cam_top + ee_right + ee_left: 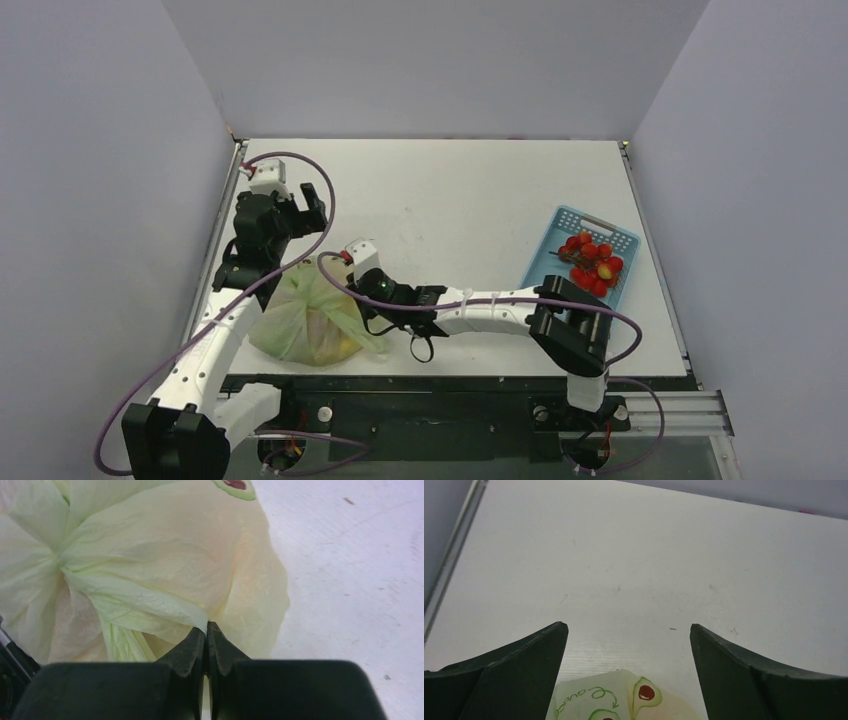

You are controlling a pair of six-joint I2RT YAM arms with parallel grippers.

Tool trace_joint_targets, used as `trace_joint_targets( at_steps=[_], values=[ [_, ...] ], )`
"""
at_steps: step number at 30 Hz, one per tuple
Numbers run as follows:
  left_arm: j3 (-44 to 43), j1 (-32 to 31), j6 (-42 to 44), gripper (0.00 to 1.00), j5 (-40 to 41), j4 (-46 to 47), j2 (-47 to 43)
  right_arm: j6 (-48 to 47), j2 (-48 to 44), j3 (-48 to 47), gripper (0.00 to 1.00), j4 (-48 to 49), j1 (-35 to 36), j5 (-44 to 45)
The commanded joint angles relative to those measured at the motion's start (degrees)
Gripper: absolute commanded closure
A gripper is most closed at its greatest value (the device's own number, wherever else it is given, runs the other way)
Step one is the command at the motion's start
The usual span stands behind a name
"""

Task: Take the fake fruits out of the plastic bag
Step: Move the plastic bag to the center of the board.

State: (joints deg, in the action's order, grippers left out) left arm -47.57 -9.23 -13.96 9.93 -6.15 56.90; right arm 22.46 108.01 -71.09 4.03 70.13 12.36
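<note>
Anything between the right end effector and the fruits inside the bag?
The plastic bag itself: the right end effector is shut on a fold of it, and the gathered film covers the fake fruits, dimly visible through it. Nothing else intervenes.

At six o'clock the right gripper (206, 630) pinches a fold of the crinkled pale-green plastic bag (150, 555) — bag spreading toward ten o'clock, white table (350, 580) at three.

The plastic bag (150, 555) is translucent pale yellow-green, printed with green avocado halves with brown-red pits and with green lettering. The fake fruits (592, 265) in the light blue lattice basket (595, 220) are mostly glossy red. The table (450, 200) is white and the cables (320, 190) are purple.
</note>
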Motion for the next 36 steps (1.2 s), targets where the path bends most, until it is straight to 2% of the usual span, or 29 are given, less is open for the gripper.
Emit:
trace_joint_targets(
  at_steps=[1,12,15,21,28,30,36],
  values=[
    [-3.67,0.26,0.17,0.09,-14.02,3.69,3.57,2.76,-6.89,5.27,1.0,5.05,-2.82,0.8],
    [-2.28,-2.51,1.44,0.07,-21.77,7.44,2.38,3.92,-20.64,21.73,1.0,6.99,-10.53,4.46],
    [-2.43,-5.71,3.5,0.09,-23.82,6.57,2.44,4.59,-24.18,24.75,1.0,6.82,-12.27,5.49],
    [-4.78,-15.78,11.0,0.11,-20.44,-0.94,5.42,6.32,-29.27,26.53,1.0,4.43,-17.58,4.97],
    [-7.29,-20.3,12.29,0.21,-20.36,-4.27,8.08,6.86,-32.59,28.69,1.0,3.86,-20.76,4.38],
    [-6.97,-20.6,11.46,0.22,-20.97,-3.83,6.41,7.22,-32.78,29.57,1.0,4.37,-21.03,4.17],
    [-2.78,-20.65,8.63,0.13,-23.74,4.66,-2.66,7.86,-31.51,29.28,1.0,3.57,-21.65,3.43]
  ],
)
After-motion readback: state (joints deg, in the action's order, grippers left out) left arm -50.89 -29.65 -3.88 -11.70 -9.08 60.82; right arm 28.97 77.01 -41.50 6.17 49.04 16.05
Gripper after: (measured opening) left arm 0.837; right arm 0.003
